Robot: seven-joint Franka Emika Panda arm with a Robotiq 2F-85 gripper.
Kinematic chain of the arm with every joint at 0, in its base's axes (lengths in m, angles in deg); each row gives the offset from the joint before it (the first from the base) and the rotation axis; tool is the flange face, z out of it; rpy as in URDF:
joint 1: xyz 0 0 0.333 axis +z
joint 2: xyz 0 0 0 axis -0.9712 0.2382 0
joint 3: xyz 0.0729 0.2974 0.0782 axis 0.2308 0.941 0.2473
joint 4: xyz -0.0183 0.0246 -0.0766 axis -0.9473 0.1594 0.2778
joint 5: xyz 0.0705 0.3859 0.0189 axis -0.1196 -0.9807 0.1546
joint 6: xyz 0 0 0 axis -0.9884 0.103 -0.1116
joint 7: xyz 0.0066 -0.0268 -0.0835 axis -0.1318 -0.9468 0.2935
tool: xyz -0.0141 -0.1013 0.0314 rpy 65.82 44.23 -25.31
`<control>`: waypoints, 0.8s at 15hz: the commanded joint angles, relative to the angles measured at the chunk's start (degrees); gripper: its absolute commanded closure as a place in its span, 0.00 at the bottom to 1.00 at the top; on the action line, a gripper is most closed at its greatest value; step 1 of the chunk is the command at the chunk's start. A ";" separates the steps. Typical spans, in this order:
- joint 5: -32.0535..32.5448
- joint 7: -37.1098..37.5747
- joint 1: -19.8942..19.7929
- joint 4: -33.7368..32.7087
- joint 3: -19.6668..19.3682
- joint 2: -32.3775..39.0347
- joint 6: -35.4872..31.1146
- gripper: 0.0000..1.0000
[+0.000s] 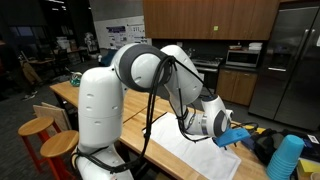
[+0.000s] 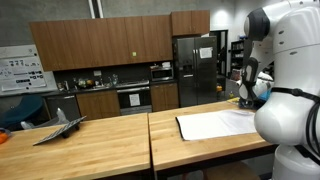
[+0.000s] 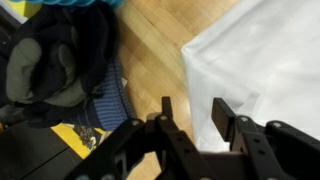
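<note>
My gripper (image 3: 196,117) is open and empty. In the wrist view its two black fingers straddle the edge of a white cloth (image 3: 260,60) that lies flat on the wooden table (image 3: 155,60). One finger is over the bare wood, the other over the cloth. The cloth also shows in both exterior views (image 1: 195,150) (image 2: 215,124). In an exterior view the gripper (image 1: 232,136) hangs low at the cloth's far end. In the other view the arm's body hides the gripper.
Dark clothing and a bag (image 3: 55,70) lie on the table beside the cloth, with a yellow item (image 3: 82,135) under them. A stack of blue cups (image 1: 287,157) stands near the table end. Wooden stools (image 1: 45,135) stand beside the table. A grey object (image 2: 60,128) lies on the adjoining table.
</note>
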 commanded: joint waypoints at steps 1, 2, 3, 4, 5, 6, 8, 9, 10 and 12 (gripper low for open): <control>-14.74 -5.25 -4.02 2.25 8.77 -1.95 9.06 0.23; -18.84 -5.31 -4.95 1.92 10.74 -1.78 11.63 0.16; -23.25 -5.89 -5.53 1.27 12.04 -1.60 14.35 0.09; -26.62 -5.12 -5.52 0.94 12.80 -1.71 16.76 0.03; -29.17 -3.73 -5.39 0.56 12.94 -1.78 18.81 0.00; -31.82 -2.85 -5.52 0.13 13.07 -1.77 20.36 0.00; -35.94 -2.33 -5.68 -0.51 13.09 -1.84 22.57 0.00; -37.21 -2.35 -5.77 -1.05 12.88 -1.82 23.65 0.00; -38.25 -2.68 -5.86 -1.30 12.95 -1.84 24.25 0.00; -38.43 -2.74 -5.74 -1.36 12.54 -2.52 24.20 0.00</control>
